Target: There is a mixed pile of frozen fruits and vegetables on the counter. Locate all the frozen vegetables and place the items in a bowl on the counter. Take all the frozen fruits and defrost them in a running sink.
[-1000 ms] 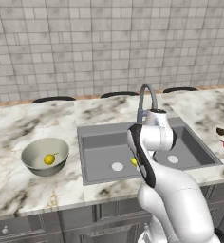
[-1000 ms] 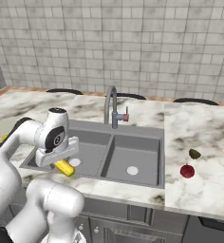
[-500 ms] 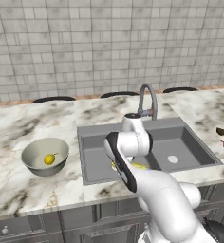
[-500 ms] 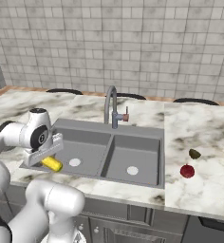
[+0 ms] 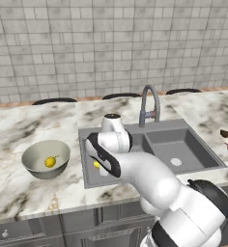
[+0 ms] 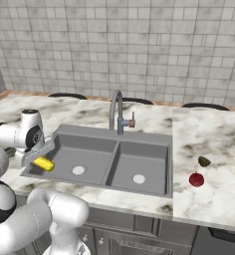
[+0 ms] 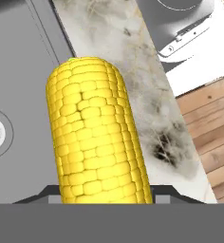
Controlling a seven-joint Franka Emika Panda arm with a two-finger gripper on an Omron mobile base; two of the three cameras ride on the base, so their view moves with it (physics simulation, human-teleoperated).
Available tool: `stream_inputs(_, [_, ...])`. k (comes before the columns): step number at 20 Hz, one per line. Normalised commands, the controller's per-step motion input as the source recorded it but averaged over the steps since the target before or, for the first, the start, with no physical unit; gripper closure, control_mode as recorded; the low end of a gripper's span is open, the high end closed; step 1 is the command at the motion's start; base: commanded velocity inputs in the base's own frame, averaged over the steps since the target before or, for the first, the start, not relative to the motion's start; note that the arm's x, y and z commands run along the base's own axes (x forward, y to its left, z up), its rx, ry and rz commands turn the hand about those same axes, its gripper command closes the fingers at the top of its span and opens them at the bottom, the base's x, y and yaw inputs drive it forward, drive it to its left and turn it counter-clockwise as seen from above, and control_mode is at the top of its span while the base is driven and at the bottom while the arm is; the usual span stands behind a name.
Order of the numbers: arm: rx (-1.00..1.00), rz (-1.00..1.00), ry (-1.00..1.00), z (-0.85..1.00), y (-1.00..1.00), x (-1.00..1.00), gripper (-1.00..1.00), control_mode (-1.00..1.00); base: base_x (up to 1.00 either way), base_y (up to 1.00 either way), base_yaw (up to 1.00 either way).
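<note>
One corn cob (image 7: 97, 135) is pinched between the jaws (image 6: 40, 158), its yellow kernels running lengthwise away from the hand camera, with the grey sink floor and a round drain at nine o'clock of it and the marble surface (image 7: 133, 61) at three o'clock. From the right base camera the cob (image 6: 43, 163) hangs over the left basin of the sink (image 6: 139, 149), close to that basin's outer wall (its far end pokes out below the hand). From the left base camera a small patch of its yellow (image 5: 96, 164) shows beside the dark wrist band, over the same basin.

The bowl (image 5: 38, 166) sits on the surface at nine o'clock of the sink, well apart from the cob, and holds one small yellow piece (image 5: 49, 161). At three o'clock of the sink, on the surface (image 6: 214, 149), lie a dark red round fruit (image 6: 196, 179) and, just beyond it at about one o'clock, a small olive-brown lump (image 6: 204, 161), near each other but not touching. The curved faucet (image 6: 117, 110) stands at the sink's back edge.
</note>
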Motion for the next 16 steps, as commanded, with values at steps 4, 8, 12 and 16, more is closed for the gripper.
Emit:
stream_inputs(4, [0.02,0.00,-0.03,0.36,0.56,0.09,1.00,-1.00,0.00,0.00,0.00])
stream_inputs(8, [-0.03,0.00,0.00,0.63,0.38,0.02,1.00,-1.00,0.00,0.00,0.00])
stream_inputs(12, [-0.06,0.00,-0.03,0.58,0.55,0.00,1.00,-1.00,0.00,0.00,0.00])
stream_inputs(16, [-0.03,0.00,-0.05,0.37,0.75,0.05,1.00,-1.00,0.00,0.00,0.00])
